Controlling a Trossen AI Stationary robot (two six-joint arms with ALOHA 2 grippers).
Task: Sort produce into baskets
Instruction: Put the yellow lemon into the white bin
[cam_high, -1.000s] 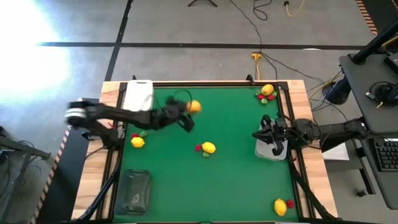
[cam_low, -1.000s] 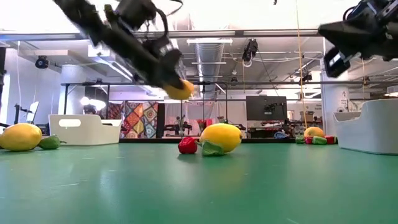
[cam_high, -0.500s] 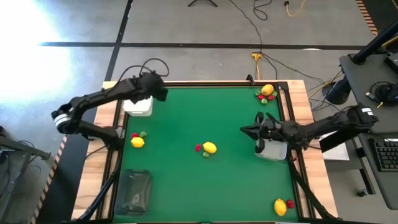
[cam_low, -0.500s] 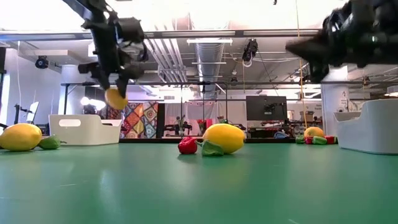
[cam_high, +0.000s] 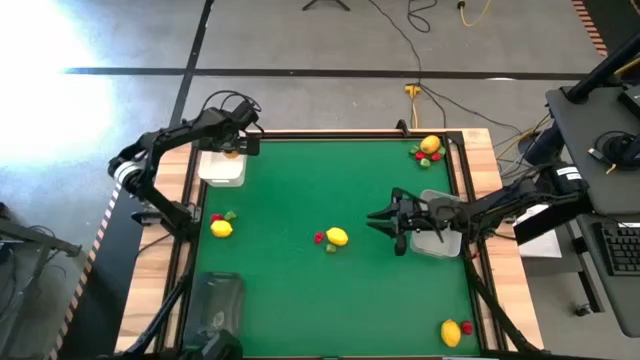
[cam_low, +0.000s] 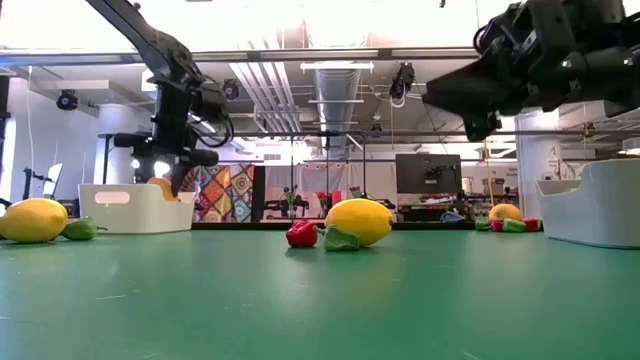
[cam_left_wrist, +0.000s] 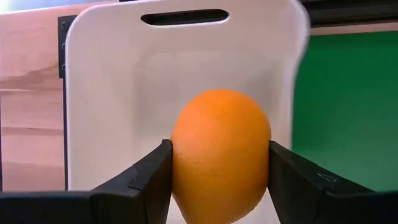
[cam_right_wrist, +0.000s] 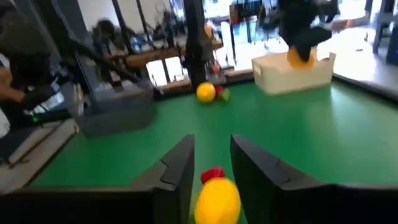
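Step in hand looks like the drop-off: your left gripper (cam_left_wrist: 219, 177) is clamped on an orange fruit (cam_left_wrist: 221, 152), fingers tight on both sides, hanging right over the white basket (cam_high: 222, 163). Next you need to open the fingers so the fruit lands inside the basket, not on its rim.

Your right gripper (cam_high: 385, 217) is empty, fingers a little apart, above the mat well apart from the white basket and pointed at the centre lemon (cam_high: 337, 237), which has a red piece (cam_high: 319, 238) touching it. Judging by that, the lemon is your next pick; keep the fingers off the red piece.
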